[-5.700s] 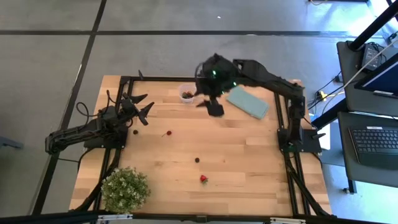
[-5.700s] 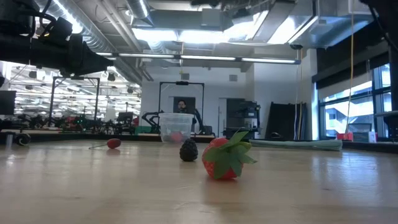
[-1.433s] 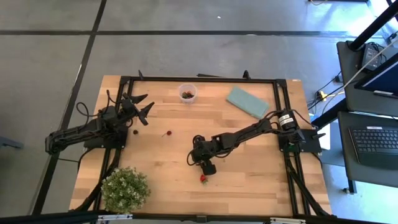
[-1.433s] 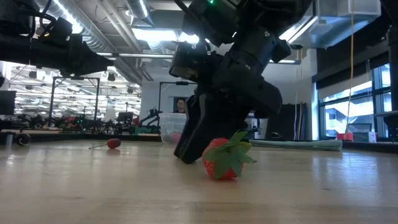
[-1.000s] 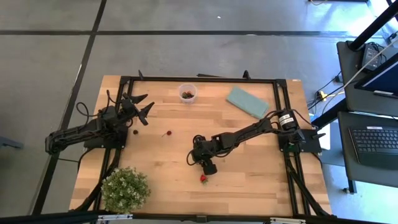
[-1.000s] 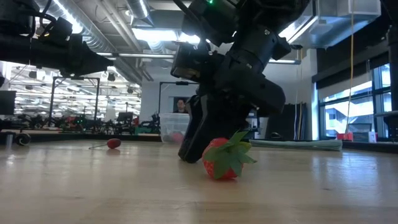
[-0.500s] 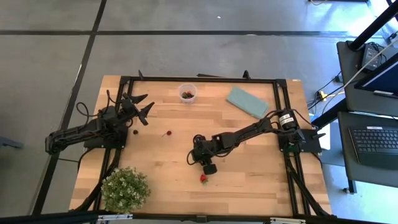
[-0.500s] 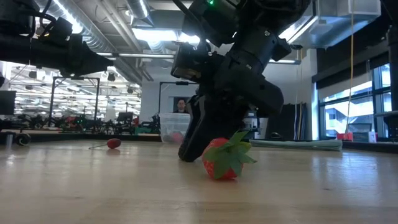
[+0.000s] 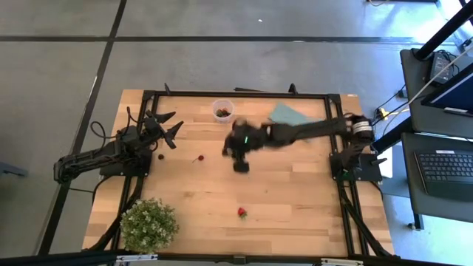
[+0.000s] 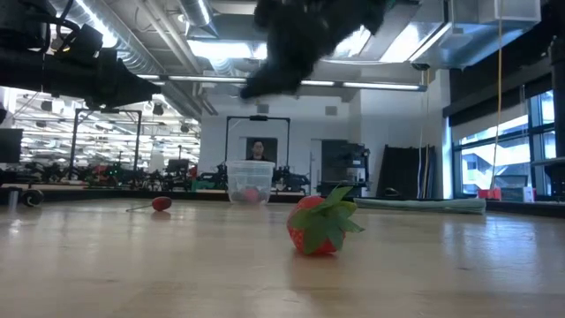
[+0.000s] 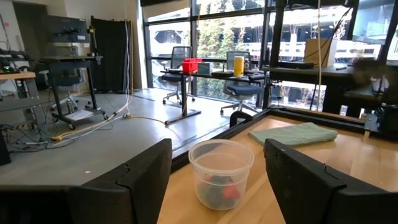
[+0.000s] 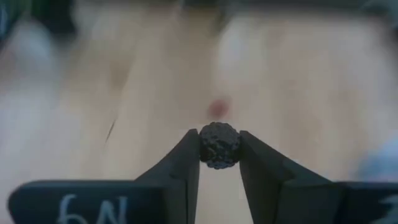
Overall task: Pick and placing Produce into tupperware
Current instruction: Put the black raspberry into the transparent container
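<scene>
My right gripper (image 12: 219,147) is shut on a dark blackberry (image 12: 219,144) and hangs in the air above the table's middle (image 9: 239,164), between the strawberry (image 9: 242,213) and the clear cup (image 9: 222,111). In the low view its arm (image 10: 300,31) is a blur at the top. The cup (image 11: 221,172) stands on its base near the far edge with red and dark pieces inside. My left gripper (image 9: 171,124) is open at the table's left, pointing at the cup. A stemmed red piece (image 9: 197,158) and a dark piece (image 9: 161,156) lie on the table. My right gripper pinches the blackberry (image 12: 219,155) between its two fingertips (image 12: 189,149), one on each side of it. The fingers slant down from above. The berry is lifted clear of the table.
A flat teal piece (image 9: 292,118) lies by the far right corner. A leafy potted plant (image 9: 148,225) stands at the near left corner. The strawberry (image 10: 320,225) sits in front of the low camera. A person stands far off in the room behind the cup.
My right gripper was down on the table beside the strawberry, over the dark berry. It has risen quickly and swung toward the far edge and the cup, carrying the blackberry clear of the table. The strawberry stayed in place.
</scene>
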`<state>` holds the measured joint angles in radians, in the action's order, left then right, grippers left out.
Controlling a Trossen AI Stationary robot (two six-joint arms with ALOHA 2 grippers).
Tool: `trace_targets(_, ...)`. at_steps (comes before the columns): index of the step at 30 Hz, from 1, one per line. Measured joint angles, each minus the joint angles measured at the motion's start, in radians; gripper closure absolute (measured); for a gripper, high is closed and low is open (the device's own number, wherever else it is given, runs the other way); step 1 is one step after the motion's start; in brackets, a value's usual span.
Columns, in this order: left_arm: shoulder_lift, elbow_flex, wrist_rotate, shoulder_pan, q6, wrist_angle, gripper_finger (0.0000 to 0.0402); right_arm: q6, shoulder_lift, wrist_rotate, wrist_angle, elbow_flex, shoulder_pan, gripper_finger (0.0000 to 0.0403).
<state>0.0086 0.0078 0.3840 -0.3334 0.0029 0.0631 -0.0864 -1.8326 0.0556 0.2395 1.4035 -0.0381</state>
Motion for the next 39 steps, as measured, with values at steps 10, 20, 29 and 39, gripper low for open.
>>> trace_targets(10,0.000,0.000,0.000,0.000,0.000,0.000,0.0154,0.081,-0.058,-0.026,0.212,0.402,-0.213,0.0309)
trace_targets(20,0.001,0.000,-0.001,0.000,0.000,0.000,0.0154,0.056,-0.288,-0.029,0.421,0.698,-0.349,0.0307)
trace_targets(29,0.004,0.000,-0.002,0.000,0.003,-0.001,0.0154,0.055,-0.449,0.051,0.475,0.735,-0.376,0.0307)
trace_targets(39,0.004,0.000,-0.003,0.000,0.007,0.000,0.0154,0.056,-0.520,0.046,0.507,0.733,-0.376,0.0307)
